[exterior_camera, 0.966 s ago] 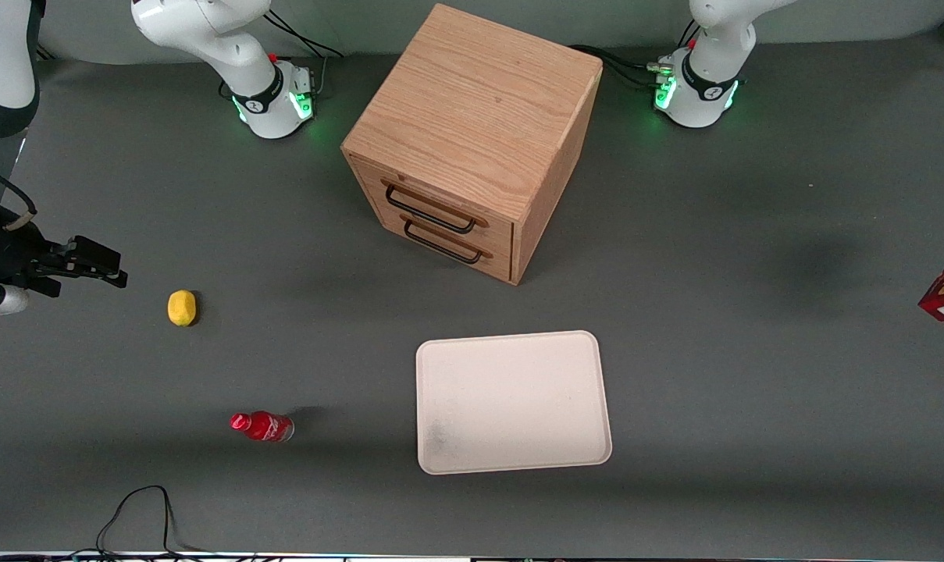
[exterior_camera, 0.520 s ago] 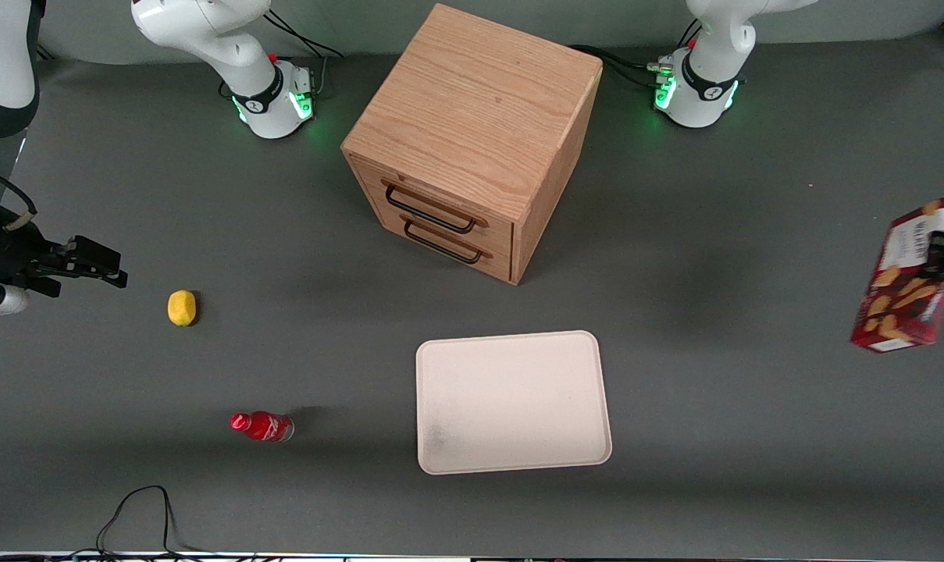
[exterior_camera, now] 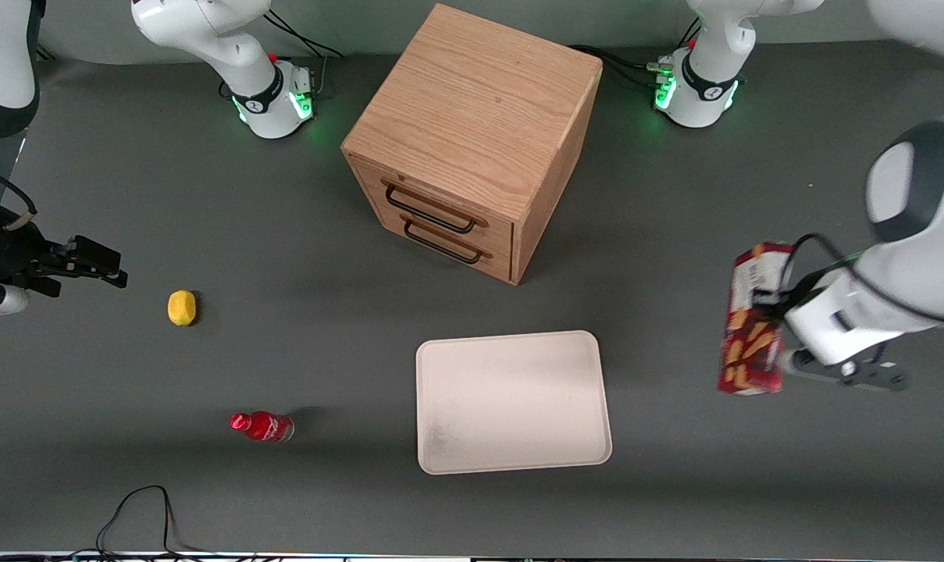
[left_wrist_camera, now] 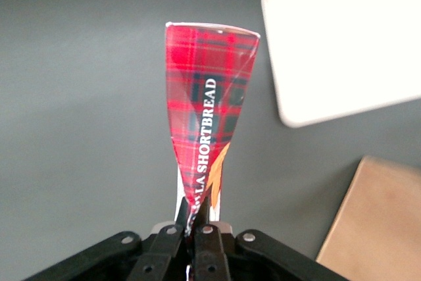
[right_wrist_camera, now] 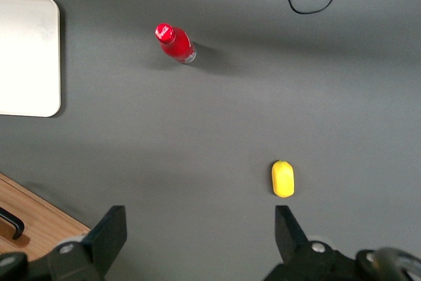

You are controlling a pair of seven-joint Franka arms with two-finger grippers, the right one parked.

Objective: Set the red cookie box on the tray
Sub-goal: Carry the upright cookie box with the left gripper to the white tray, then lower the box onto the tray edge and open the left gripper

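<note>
My left gripper (exterior_camera: pixel 776 300) is shut on the red cookie box (exterior_camera: pixel 749 320), a slim dark red box with golden stick pictures, and holds it above the table, toward the working arm's end and a good way off the tray (exterior_camera: pixel 511 402). The cream-white tray lies flat on the table, nearer the front camera than the wooden cabinet. In the left wrist view the box (left_wrist_camera: pixel 207 123) sticks out from the closed fingers of the gripper (left_wrist_camera: pixel 197 212), its red tartan side showing, with a corner of the tray (left_wrist_camera: pixel 342 37) off to one side of it.
A wooden two-drawer cabinet (exterior_camera: pixel 472 133) stands at the table's middle, also seen in the left wrist view (left_wrist_camera: pixel 375 222). A small red bottle (exterior_camera: pixel 262 426) and a yellow lemon-like object (exterior_camera: pixel 181 307) lie toward the parked arm's end. A black cable (exterior_camera: pixel 140 515) lies at the table's front edge.
My left gripper has carried the red cookie box in from the working arm's edge of the view toward the tray, and more of the arm has come into view.
</note>
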